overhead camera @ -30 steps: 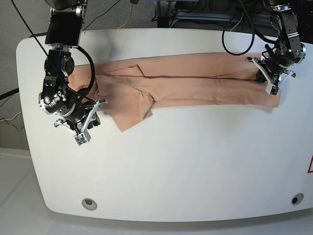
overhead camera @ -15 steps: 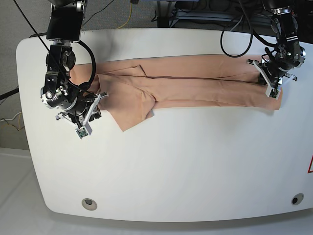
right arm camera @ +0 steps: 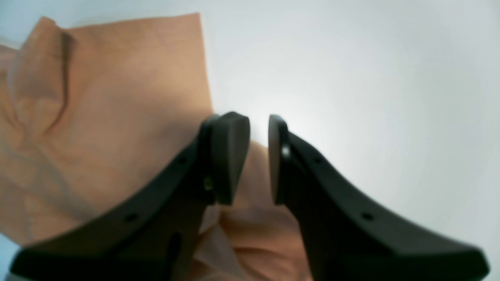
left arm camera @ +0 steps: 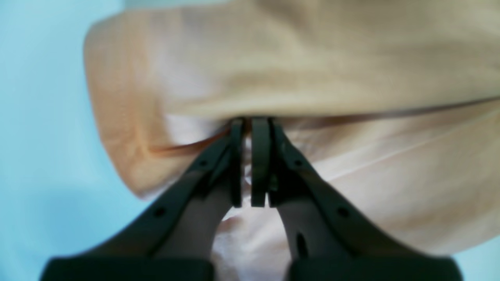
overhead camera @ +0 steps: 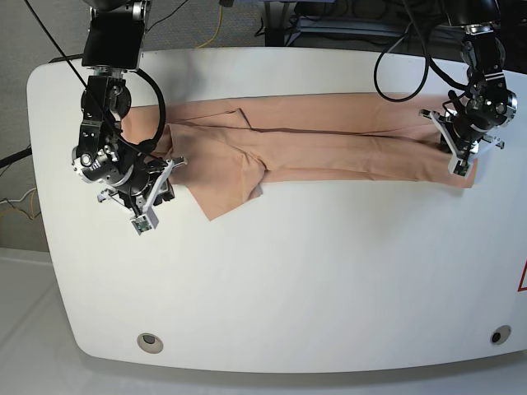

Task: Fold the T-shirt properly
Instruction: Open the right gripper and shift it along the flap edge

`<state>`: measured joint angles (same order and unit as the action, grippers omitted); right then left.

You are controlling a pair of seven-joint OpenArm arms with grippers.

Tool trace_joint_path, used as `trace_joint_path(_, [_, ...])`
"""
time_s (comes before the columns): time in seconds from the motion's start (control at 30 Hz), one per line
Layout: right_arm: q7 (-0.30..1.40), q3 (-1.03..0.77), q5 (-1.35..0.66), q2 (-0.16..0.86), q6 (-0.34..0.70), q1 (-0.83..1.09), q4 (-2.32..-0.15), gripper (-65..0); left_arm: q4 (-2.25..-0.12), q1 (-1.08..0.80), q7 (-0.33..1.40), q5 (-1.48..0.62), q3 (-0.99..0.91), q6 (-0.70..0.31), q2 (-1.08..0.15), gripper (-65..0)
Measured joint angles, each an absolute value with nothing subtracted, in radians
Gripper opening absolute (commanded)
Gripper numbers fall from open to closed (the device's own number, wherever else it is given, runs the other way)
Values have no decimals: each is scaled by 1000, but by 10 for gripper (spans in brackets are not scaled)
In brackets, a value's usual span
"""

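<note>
Peach cloth: T-shirt (overhead camera: 329, 136), folded lengthwise into a long band across the far half of the white table (overhead camera: 313, 288), one sleeve flap (overhead camera: 222, 185) jutting toward the near edge. Left gripper (left arm camera: 250, 164): jaws pinched together on a fold at the band's end. Right gripper (right arm camera: 258, 156): jaws slightly parted, holding nothing, over the sleeve flap's edge.

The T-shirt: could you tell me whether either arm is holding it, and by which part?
The left gripper pinches the T-shirt at its end edge; the right gripper holds nothing, jaws apart.
</note>
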<state>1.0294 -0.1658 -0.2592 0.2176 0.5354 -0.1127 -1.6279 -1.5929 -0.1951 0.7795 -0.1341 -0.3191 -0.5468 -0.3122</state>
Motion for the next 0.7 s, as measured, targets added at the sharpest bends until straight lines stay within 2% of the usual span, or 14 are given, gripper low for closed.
trace_joint_path(0.57, [1031,-159,-265,208,543,-125,-1628,-511,-1596,-181,773,-143,-288,-550,-308,-628])
trace_joint_path(0.63, [1030,-159,-264,208,543,-137,-1627,-499,-1597,-183,773,-142,-291,-550,-309,-628])
trace_joint_path(0.7, [1029,-159,-262,209,543,-154,-1620,-450,-1598,-183,773,-142,-294,-550,-309,-628])
